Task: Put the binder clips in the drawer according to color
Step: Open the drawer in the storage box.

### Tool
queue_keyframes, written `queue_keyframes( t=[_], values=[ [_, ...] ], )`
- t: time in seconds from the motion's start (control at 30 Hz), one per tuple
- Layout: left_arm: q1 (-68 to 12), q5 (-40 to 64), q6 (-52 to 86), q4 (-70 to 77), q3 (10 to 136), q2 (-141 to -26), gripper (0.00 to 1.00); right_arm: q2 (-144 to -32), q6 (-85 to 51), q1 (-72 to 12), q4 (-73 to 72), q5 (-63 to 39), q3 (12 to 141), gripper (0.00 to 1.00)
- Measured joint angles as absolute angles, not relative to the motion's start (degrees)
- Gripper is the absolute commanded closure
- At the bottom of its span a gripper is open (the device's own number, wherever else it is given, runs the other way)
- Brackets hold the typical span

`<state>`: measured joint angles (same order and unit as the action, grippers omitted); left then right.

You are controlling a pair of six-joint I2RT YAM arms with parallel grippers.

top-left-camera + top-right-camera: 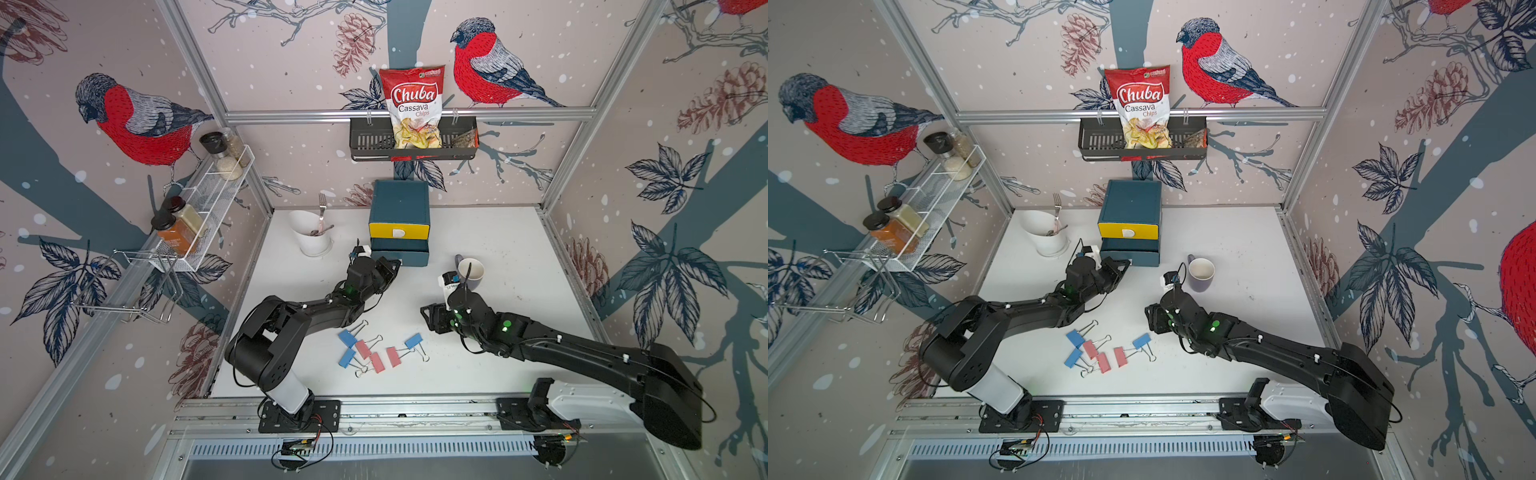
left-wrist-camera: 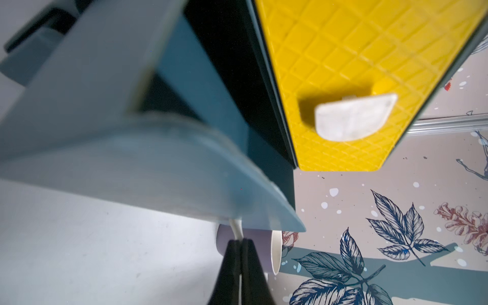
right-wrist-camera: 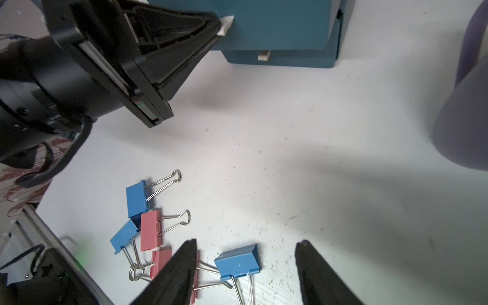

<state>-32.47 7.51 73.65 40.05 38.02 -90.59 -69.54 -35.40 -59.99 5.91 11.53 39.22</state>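
White worktop (image 1: pixel 511 245), bird-print walls. Left gripper (image 3: pixel 217 25) is clamping shut on the white pull tab (image 3: pixel 226 23) of what looks like the middle teal drawer (image 3: pixel 277 23) of the chest (image 1: pixel 400 203). This is the opening step, next calling for a straight pull outward. Right gripper (image 3: pixel 247 241), jaws apart and empty, is hovering over a blue clip (image 3: pixel 237 262). Binder clips (image 1: pixel 377 360) lying on the worktop: three blue, three pink; yellow ones not showing. One chest, three drawers.

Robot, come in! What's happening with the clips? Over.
Left gripper shut on middle drawer tab. Right gripper open near clips: three blue, three pink, loose on table. Mug beside drawers, not blocking.
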Motion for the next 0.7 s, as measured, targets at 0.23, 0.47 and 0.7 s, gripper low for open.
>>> queue_keyframes(
  t=[0.23,0.47,0.7],
  values=[
    [-33.9,5.8,73.5,39.0,33.6,-84.7,1.0,-79.2,-32.9,-68.4,6.3,18.9,40.9,0.16],
    [-34.6,5.8,73.5,38.2,32.6,-84.3,1.0,-86.1,-32.1,-72.0,6.2,22.2,41.5,0.14],
    [-35.4,5.1,73.5,38.1,30.5,-83.0,1.0,-89.4,-31.4,-72.6,5.7,22.5,42.1,0.15]
  ],
)
